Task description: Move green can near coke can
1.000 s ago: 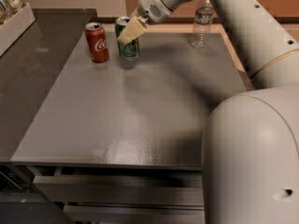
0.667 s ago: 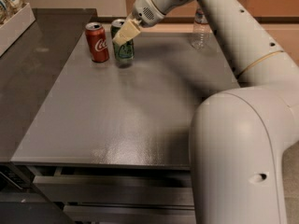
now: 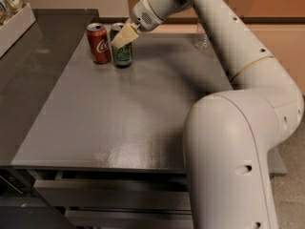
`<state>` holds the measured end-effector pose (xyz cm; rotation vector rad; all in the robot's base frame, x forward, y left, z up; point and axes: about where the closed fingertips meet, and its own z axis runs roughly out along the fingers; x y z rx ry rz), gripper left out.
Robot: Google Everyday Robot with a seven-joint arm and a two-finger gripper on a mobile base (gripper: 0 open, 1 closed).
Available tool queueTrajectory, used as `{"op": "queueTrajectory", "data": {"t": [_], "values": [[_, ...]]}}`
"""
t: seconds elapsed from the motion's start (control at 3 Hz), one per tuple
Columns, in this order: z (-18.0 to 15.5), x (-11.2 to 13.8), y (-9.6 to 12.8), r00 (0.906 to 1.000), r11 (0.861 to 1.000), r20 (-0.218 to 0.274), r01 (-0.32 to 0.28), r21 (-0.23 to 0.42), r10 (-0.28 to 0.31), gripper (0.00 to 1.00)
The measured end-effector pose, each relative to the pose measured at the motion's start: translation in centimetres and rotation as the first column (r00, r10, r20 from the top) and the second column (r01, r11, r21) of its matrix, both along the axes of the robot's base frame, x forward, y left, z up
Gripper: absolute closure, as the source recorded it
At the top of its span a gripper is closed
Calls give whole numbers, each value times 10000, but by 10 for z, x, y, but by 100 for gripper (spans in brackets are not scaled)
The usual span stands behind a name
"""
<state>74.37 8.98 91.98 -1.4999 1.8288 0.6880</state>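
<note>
The green can [image 3: 122, 53] stands upright on the grey table [image 3: 124, 109] at the far left, right beside the red coke can [image 3: 98, 43], with a small gap between them. My gripper [image 3: 123, 36] reaches in from the upper right, and its pale fingers [image 3: 125, 34] lie across the upper part of the green can, now opening. The arm covers part of the can's top.
A clear plastic water bottle [image 3: 202, 36] stands at the table's far right, mostly hidden behind my arm. A white tray with packets [image 3: 13, 18] sits at the far left on a dark counter [image 3: 28, 75]. My arm's large white body fills the right foreground.
The gripper has moved the green can leftwards, closing the gap to the coke can. The coke can has not moved.
</note>
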Motion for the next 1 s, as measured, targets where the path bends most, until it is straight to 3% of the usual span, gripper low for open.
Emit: {"op": "queueTrajectory", "data": {"t": [0.33,0.67,1.0], "values": [[-3,0,3,10000,10000,-38,-37,-3,37,14],[-6,0,6,9999,10000,-79,-76,-7,76,0],[-6,0,6,9999,10000,-80,-78,-8,78,0]]}}
